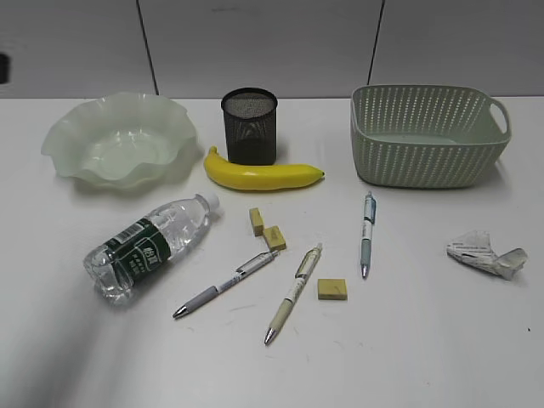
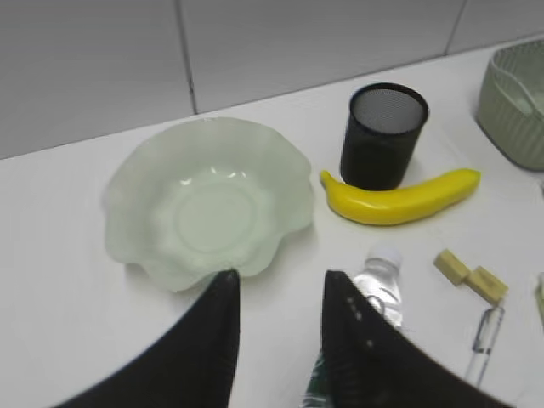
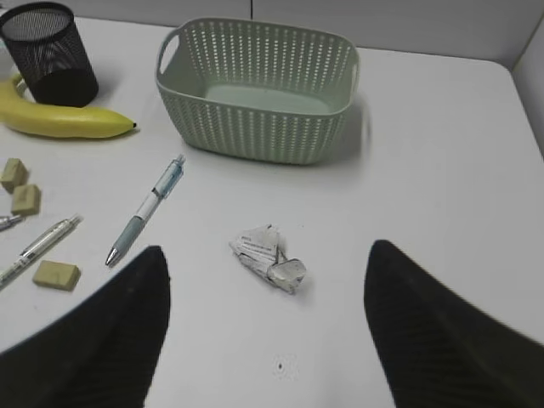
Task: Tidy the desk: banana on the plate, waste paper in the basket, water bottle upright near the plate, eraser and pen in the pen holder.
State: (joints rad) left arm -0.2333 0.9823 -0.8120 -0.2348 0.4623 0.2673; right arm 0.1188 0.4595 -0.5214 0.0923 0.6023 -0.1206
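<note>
The yellow banana point(image 1: 263, 175) point(image 2: 399, 198) point(image 3: 64, 121) lies in front of the black mesh pen holder point(image 1: 250, 126) point(image 2: 383, 134) point(image 3: 47, 53). The wavy green plate point(image 1: 121, 138) point(image 2: 206, 201) is empty at back left. The water bottle point(image 1: 151, 244) point(image 2: 379, 285) lies on its side. The waste paper point(image 1: 486, 253) point(image 3: 269, 257) lies front right of the empty basket point(image 1: 429, 134) point(image 3: 259, 89). Three pens point(image 1: 224, 284) point(image 1: 293, 291) point(image 1: 366, 233) and three tan erasers point(image 1: 257, 221) point(image 1: 274, 237) point(image 1: 331, 289) lie mid-desk. My left gripper point(image 2: 280, 279) is open above the desk between plate and bottle. My right gripper point(image 3: 265, 255) is open above the waste paper.
The white desk point(image 1: 425, 340) meets a grey panelled wall at the back. Only a bit of my left arm shows in the exterior view. The desk's right edge point(image 3: 525, 102) runs well to the right of the basket.
</note>
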